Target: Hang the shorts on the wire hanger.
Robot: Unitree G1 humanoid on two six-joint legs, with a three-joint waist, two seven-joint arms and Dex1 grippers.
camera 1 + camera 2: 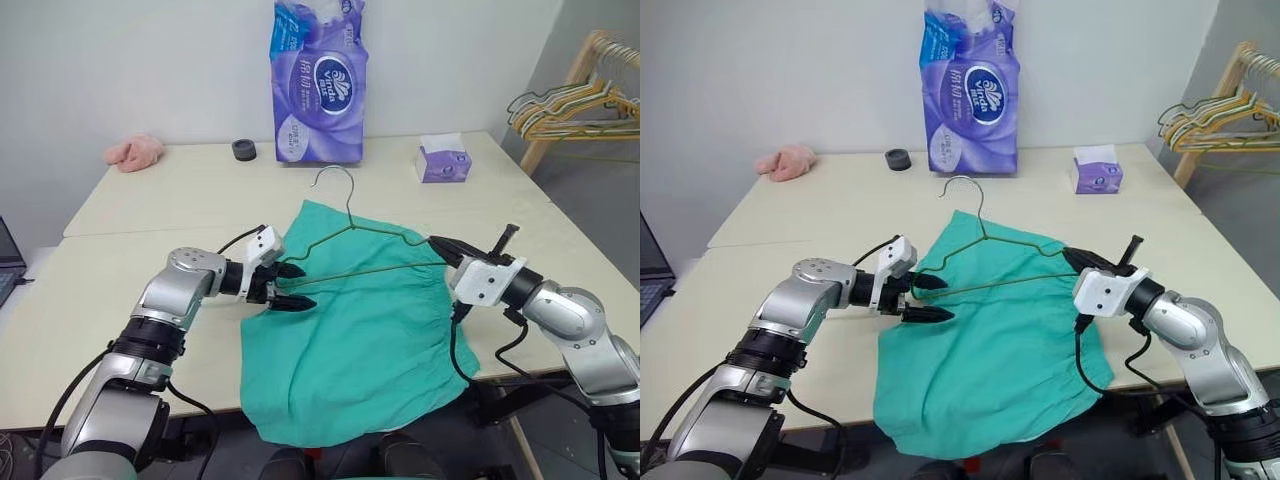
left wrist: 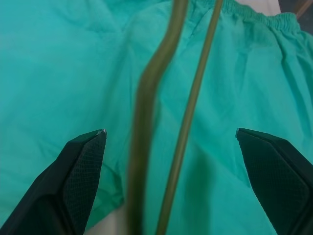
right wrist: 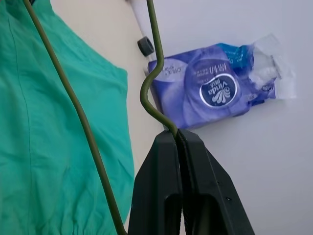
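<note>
Shorts (image 1: 350, 340) drape off pale table (image 1: 150, 210) edge; right gripper (image 1: 440, 245) clamps hanger (image 1: 370, 245), left gripper (image 1: 290, 286) gapes; tissue pack (image 1: 320, 80) against white wall.

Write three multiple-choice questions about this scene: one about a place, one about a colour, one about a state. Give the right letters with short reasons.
1. Where does the pink cloth lie?
A. on the shorts
B. at the table's far left, by the wall
C. beside the tissue box

2. What colour are the shorts?
A. teal-green
B. purple
C. white

3. How does the right gripper stand?
A. open above the table
B. shut on the shorts
C. shut on the wire hanger

Answers:
1. B: the pink cloth sits far left on the table, away from the tissue box.
2. A: the cloth spread under the wire hanger is teal-green.
3. C: in the right wrist view the two fingers meet around the wire.
</note>
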